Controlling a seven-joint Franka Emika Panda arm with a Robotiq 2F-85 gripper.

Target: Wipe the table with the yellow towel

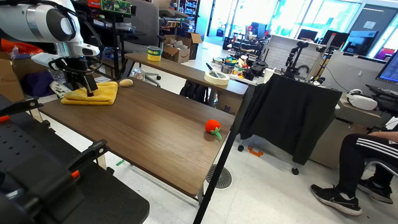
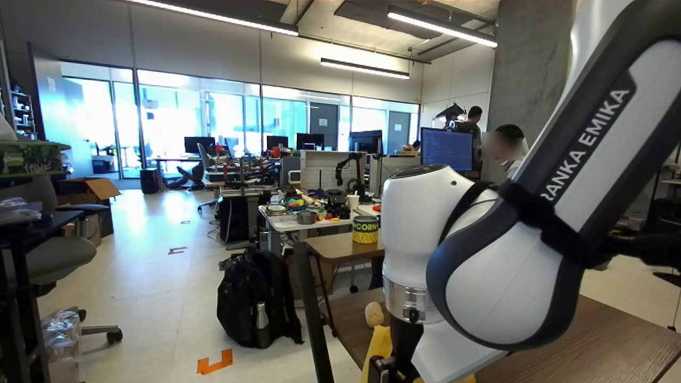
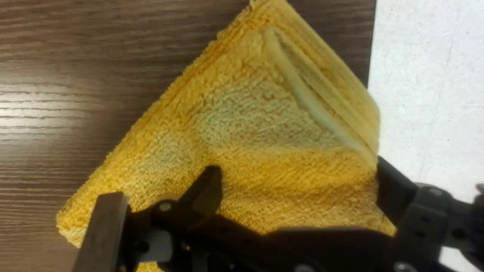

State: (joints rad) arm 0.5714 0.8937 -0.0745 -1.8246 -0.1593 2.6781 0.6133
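At the left edge of the worktop (image 1: 149,124), in an exterior view, the arm (image 1: 37,23) reaches nearly level, then bends downward; its gripper (image 3: 297,168), jaws wide apart, points at the folded yellow towel (image 1: 107,93) lying there. A red tomato (image 1: 212,126) sits near the right edge.

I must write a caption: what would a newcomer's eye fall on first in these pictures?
First, probably the yellow towel, folded at one end of the brown table beneath the open gripper; then the red tomato-shaped object near the opposite end. In an exterior view, the white robot arm dominates the right side.
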